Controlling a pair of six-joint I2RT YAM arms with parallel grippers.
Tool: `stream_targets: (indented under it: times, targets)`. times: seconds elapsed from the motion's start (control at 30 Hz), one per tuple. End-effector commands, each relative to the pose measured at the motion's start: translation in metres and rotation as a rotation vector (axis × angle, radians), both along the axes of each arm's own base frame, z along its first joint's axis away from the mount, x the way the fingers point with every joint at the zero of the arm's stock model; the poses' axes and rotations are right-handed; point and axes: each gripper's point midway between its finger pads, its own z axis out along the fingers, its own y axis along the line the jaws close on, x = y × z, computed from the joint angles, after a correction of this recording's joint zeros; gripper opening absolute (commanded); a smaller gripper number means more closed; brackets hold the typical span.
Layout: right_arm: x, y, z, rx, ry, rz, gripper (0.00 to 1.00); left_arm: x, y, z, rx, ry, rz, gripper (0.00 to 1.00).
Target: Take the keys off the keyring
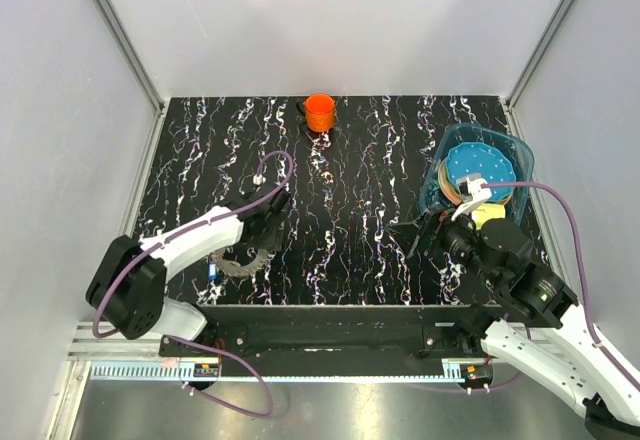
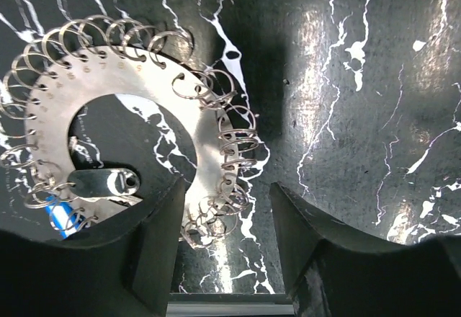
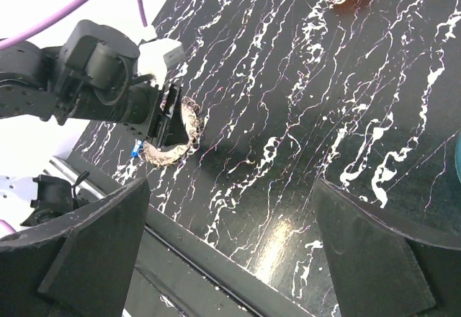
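A flat grey-silver metal wheel (image 2: 205,133), fringed with wire loops and carrying one small blue piece (image 2: 61,216), lies flat on the black white-veined desk (image 1: 380,210). In the top view it sits at the lower left of the frame.

The left claw (image 2: 227,191) is about half open and straddles the wheel's lower right rim. Its right finger is clear of the metal, so it has hold of nothing. The right claw (image 3: 230,259) gapes fully and is empty, well apart at the right of the top view.

Risks, as I judge them:
- The claw may pinch only the springy outer loops, which would slip or bend.
- The wheel could skate on the glossy desk as one finger reaches it first.
- The whole bundle might lift together, since the right claw is too far away to brace it.

No brand or label shows. Tiny numerals are stamped along the flat metal band, but they are too faint to read with confidence.
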Motion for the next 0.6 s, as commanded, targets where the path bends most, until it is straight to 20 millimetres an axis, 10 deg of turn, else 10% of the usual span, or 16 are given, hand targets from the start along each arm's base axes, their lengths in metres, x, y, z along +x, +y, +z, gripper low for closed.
stream_targets:
  times: [0.0,0.33,0.57]
  targets:
    - [-0.004,-0.001,0.006,-0.007,-0.059,0.032,1.0,-0.005,-0.016,-0.015,-0.055,0.042,0.012,0.54]
    - [-0.005,0.001,0.003,-0.008,-0.054,0.041,1.0,-0.016,-0.031,-0.035,-0.037,0.087,-0.019,0.42]
    - [-0.001,0.004,0.003,0.001,-0.039,0.035,1.0,-0.017,-0.044,-0.034,-0.072,0.074,-0.043,0.11]
